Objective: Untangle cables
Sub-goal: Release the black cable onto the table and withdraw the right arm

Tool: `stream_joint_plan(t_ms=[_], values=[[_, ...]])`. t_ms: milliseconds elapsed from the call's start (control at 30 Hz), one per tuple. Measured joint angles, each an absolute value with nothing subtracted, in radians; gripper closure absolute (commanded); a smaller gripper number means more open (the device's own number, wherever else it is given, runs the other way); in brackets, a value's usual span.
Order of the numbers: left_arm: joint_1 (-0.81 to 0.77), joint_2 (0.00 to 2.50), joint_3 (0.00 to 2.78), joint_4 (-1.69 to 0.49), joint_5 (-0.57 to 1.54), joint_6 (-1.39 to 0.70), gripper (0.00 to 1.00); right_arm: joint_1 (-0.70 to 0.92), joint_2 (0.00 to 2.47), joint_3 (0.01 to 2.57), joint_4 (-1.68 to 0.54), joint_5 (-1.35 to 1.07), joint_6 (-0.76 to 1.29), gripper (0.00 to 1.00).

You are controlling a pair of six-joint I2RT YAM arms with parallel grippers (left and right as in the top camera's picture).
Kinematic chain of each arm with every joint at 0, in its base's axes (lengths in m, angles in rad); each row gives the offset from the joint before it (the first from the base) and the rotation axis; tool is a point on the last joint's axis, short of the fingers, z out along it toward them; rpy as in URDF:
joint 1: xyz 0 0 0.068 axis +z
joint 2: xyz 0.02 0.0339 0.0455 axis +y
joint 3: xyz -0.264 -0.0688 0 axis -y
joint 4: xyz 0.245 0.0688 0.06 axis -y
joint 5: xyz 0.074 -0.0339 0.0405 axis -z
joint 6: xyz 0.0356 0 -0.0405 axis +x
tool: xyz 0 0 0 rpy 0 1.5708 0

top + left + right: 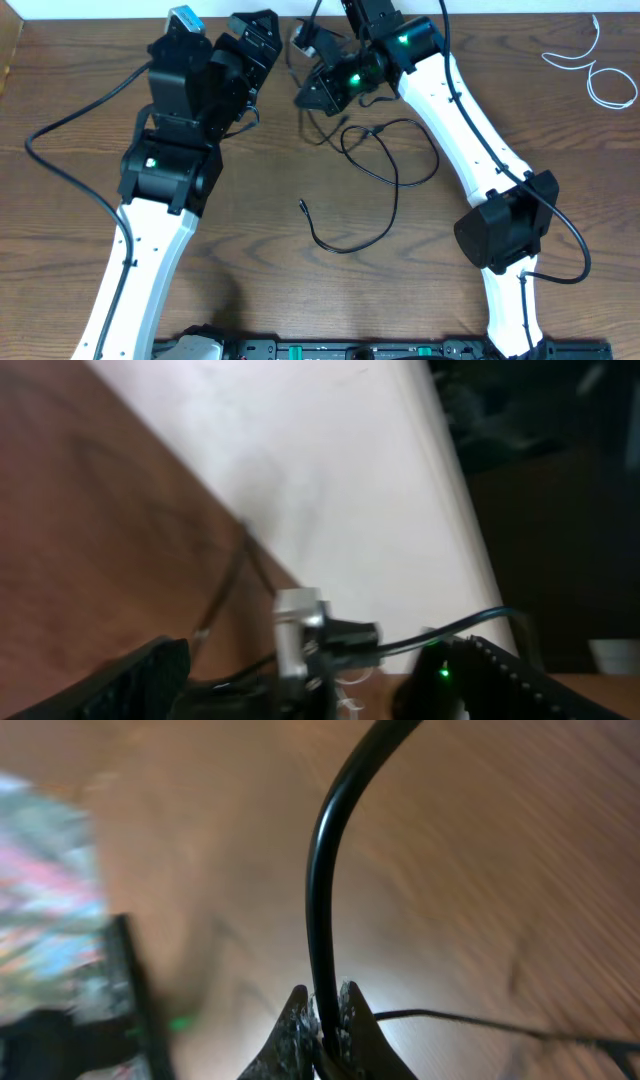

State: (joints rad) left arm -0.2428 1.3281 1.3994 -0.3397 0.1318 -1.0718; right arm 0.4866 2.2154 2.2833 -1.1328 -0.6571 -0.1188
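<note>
The long black cable (383, 178) lies in loose loops on the wooden table, its free plug end (303, 207) toward the middle. My right gripper (304, 98) is shut on the upper part of this cable. In the right wrist view the cable (320, 870) rises from between the pinched fingertips (296, 1020). The white cable (598, 72) lies apart at the far right back corner. My left gripper (260, 42) hovers open just left of the right one. Its fingers (150, 672) stand wide apart, with nothing held between them.
Both white arms reach in from the front edge, each trailing thick black wires (70, 130). A white wall (330, 470) borders the table's back edge, close to both grippers. The right arm's elbow (505, 225) sits over the right half of the table.
</note>
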Motion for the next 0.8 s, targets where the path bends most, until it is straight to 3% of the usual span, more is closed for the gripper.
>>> stream_joint_plan(t_ms=[300, 800], values=[[-0.273, 1.454, 1.399, -0.398, 0.178, -0.971, 0.12, 0.324, 2.195, 2.283, -1.215, -0.475, -0.051, 0.99], [-0.395, 1.609, 1.399, -0.401, 0.276, -0.783, 0.14, -0.253, 2.002, 2.283, -1.273, -0.232, 0.059, 0.99]])
